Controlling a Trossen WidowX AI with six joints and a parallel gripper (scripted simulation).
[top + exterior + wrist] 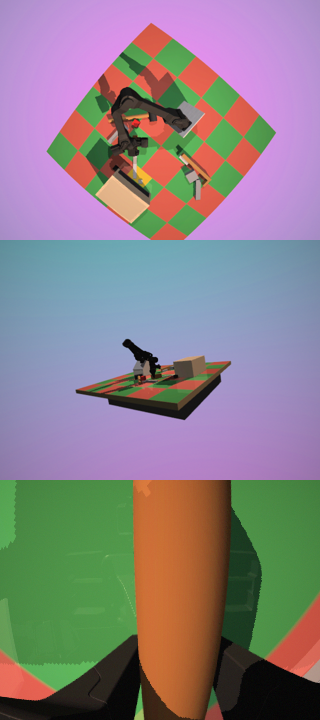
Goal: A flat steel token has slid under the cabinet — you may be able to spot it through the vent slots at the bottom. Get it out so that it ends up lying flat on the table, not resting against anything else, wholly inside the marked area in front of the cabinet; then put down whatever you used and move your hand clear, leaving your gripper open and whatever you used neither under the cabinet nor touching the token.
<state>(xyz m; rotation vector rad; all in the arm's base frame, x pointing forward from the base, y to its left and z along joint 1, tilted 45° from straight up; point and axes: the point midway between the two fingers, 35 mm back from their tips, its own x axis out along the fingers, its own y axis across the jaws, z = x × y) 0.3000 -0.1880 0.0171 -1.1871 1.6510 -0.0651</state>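
The cabinet (122, 198) (183, 367) stands close to one edge of the checkered table (165, 165) (170, 395), its slotted front facing the arm (144, 102) (138, 352). Directly in front of the cabinet lies the yellow marked area (146, 176). A small grey piece, seemingly the steel token (140, 181), shows on the yellow toward the cabinet side; the top view is too coarse to tell whether it lies wholly inside.

The gripper (133, 151) (153, 375) (174, 643), out in front of the cabinet, has its jaws closed around the orange handle of a long tool (134, 165) (182, 580). The tool's pale shaft reaches over the yellow toward the cabinet, its far end just beside the token; whether they touch cannot be told.

Farther from the cabinet front, beyond the gripper, are a red block (135, 123) (143, 378), an orange bar (129, 118) and a pale grey bar (112, 137). Well to one side of the cabinet, across a stretch of tiles, an orange angled piece (196, 167) lies near a grey block (191, 176) and a grey bar (197, 189).
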